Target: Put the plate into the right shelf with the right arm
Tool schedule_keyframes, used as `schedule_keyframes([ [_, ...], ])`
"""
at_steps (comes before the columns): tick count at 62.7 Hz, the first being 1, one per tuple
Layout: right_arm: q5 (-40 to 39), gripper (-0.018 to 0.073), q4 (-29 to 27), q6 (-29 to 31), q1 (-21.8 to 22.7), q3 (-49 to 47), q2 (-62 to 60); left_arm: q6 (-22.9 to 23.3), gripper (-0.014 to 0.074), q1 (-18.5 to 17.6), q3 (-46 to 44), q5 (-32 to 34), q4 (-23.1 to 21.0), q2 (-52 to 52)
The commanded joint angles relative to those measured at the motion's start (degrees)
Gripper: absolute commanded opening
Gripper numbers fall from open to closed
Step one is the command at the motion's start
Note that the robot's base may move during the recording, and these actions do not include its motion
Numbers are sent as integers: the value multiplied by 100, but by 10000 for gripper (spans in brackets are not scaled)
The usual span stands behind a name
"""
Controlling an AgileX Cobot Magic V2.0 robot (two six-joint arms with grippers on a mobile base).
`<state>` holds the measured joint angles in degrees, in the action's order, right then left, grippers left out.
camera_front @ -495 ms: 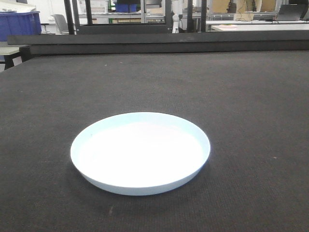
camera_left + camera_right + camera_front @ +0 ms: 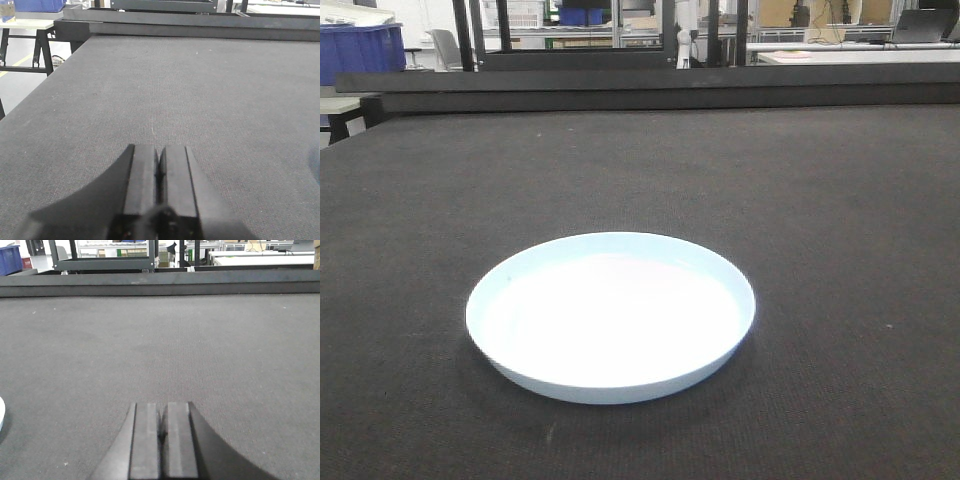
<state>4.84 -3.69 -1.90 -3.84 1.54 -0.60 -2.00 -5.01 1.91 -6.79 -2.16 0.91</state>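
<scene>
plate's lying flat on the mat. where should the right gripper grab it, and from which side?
Take the plate by its low raised rim, one finger inside and one outside: it lies flat and has no handle. Probably best to come from its right side, since the right wrist view shows it just left of the right gripper. The jaws are shut, so open first.

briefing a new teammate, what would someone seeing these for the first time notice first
The bright white plate with its pale-blue rim stands out, lying flat on the dark grey table in the front view. Next come the two wrist views, where the left gripper and the right gripper each sit closed, low over bare table surface, neither touching the plate.
</scene>
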Motion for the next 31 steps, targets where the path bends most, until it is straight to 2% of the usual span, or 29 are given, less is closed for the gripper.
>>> schedule_keyframes([
  [1, -645, 56, 36, 15, -7, -28, -69, 19, -47, -30, 46, 490, -23, 29],
  [12, -1298, 56, 13, 8, -7, -69, -69, 19, -47, -30, 46, 490, -23, 29],
  [17, -1259, 56, 13, -21, -7, -350, -69, 19, -47, -30, 46, 490, -23, 29],
  [31, 1282, 56, -135, -21, -7, -2325, 454, 19, -47, -30, 46, 490, -23, 29],
])
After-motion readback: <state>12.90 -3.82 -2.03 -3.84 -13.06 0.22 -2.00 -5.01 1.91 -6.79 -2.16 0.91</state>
